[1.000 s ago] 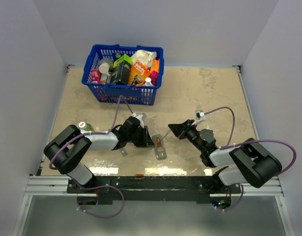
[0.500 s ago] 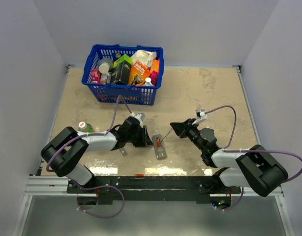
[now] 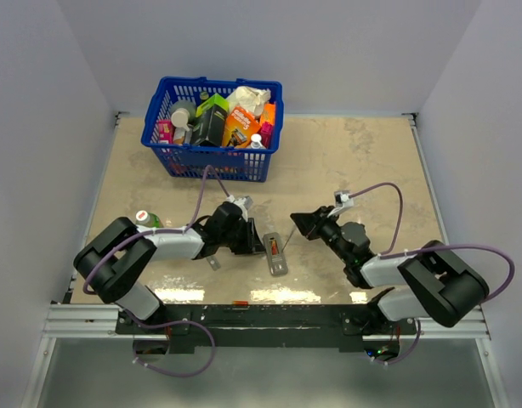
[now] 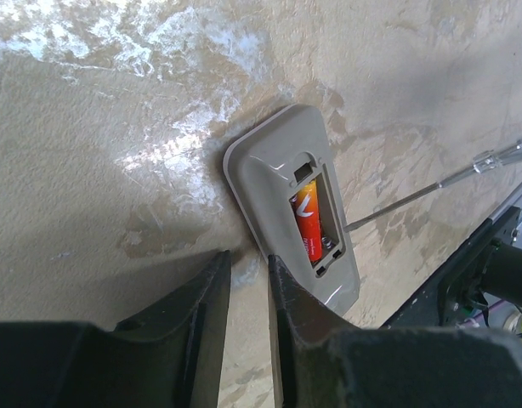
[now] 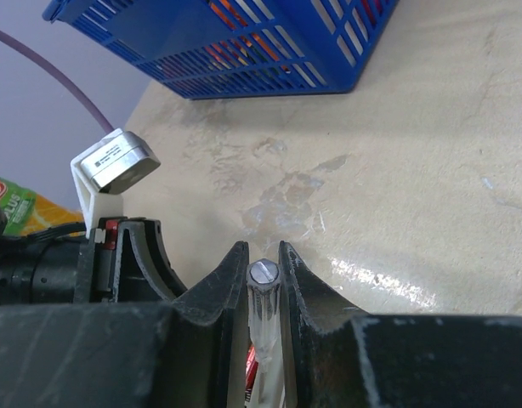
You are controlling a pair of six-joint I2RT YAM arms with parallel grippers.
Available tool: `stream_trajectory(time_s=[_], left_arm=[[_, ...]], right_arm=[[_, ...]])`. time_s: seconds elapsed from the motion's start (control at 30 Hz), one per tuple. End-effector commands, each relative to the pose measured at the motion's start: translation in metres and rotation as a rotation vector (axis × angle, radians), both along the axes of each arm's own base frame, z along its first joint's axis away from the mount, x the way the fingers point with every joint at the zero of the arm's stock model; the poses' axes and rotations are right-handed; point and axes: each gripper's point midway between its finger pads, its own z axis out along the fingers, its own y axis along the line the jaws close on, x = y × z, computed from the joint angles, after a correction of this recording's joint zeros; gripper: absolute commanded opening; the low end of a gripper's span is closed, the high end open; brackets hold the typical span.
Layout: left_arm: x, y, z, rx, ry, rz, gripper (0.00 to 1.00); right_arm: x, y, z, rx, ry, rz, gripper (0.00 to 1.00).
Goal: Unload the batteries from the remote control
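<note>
The remote control [image 3: 277, 255] lies back up on the table, its recess open with one red-orange battery [image 4: 308, 221] inside; the battery also shows in the top view [image 3: 275, 247]. The remote [image 4: 269, 183] is just beyond my left gripper [image 4: 248, 268], whose jaws stand nearly together with nothing between them, one finger [image 4: 286, 297] over the remote's near edge. My right gripper [image 5: 263, 259] is shut on a thin clear-handled tool [image 5: 263, 297]. The tool's shaft [image 4: 422, 189] reaches the recess from the right. In the top view the right gripper [image 3: 297, 223] is right of the remote.
A blue basket [image 3: 212, 157] full of packages stands at the back left, and shows in the right wrist view [image 5: 269, 59]. A green bottle [image 3: 145, 219] sits by the left arm. A small grey cover piece [image 3: 212, 263] lies left of the remote.
My right gripper with the tool has hardly moved. The left arm and the remote have not moved.
</note>
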Motion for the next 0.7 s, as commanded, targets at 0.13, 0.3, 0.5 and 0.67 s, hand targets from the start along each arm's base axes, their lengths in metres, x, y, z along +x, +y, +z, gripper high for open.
stream_trajectory(time_s=[0.13,0.3,0.5,0.67], left_arm=[[0.008,-0.012,0.015,-0.043,-0.044,-0.017,0.29],[0.009,-0.012,0.015,-0.046,-0.046,-0.016,0.29],[0.009,-0.014,0.016,-0.053,-0.046,-0.017,0.29],[0.009,-0.014,0.02,-0.058,-0.052,-0.017,0.29]], right_arm=[[0.001,0.002,0.029,-0.001,-0.036,-0.002,0.0],[0.003,-0.005,0.038,-0.018,-0.06,-0.032,0.0],[0.001,-0.001,0.031,0.004,-0.062,-0.013,0.0],[0.003,0.001,0.03,0.032,-0.073,-0.014,0.0]])
